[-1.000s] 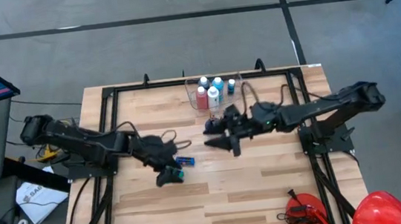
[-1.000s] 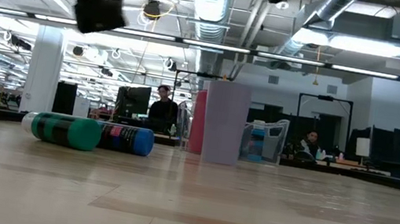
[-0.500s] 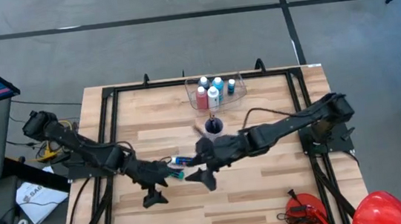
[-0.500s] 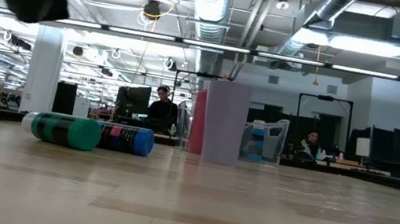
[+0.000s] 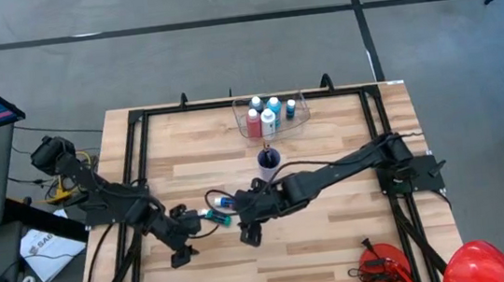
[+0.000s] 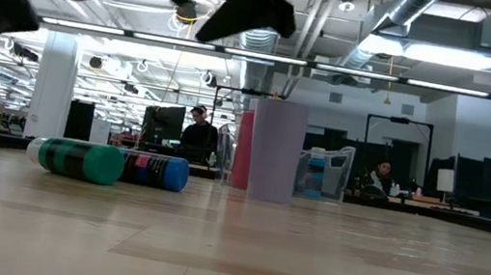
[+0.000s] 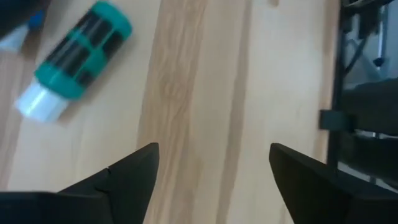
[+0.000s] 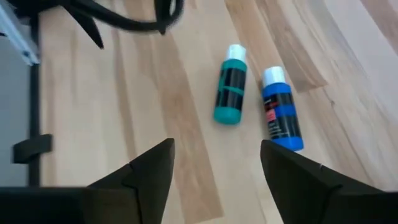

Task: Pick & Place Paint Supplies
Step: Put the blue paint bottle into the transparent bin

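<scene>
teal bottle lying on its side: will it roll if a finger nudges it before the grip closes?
Likely yes: the teal bottle is a round cylinder lying flat on smooth table wood, so a sideways nudge should roll it. It could bump the blue bottle beside it. It looks small and rigid, probably light.

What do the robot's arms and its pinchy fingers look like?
Both arms are dark, nearly black, built of chunky jointed pieces with thin black cables looping alongside. The left gripper and the right gripper each have two flat, dark fingers shaped like pointed wedges. No stripes or labels show on them.
</scene>
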You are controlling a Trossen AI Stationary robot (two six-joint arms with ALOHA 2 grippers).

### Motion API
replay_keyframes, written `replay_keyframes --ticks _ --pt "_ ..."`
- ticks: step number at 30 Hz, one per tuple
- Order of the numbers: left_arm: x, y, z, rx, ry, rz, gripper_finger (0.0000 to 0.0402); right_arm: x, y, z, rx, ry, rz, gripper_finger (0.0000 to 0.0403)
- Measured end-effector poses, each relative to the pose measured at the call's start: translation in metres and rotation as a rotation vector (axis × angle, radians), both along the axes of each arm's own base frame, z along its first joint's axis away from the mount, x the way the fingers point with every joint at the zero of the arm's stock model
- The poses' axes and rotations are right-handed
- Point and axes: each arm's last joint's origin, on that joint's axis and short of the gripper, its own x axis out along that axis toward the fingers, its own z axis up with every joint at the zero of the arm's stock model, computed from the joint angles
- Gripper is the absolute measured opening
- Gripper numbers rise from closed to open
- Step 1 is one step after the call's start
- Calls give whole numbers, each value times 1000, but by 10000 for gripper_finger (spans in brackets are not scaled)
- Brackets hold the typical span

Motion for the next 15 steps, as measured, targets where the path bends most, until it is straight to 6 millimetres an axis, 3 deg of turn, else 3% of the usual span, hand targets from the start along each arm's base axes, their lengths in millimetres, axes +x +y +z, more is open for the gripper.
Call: replay_keyframes --ticks 6,15 --pt "-17 -1 -19 21 37 78 295 12 -9 -16 -7 -2 -27 215" --pt "-25 -6 -18 -58 -37 133 295 28 -30 -27 -16 -48 -83 205"
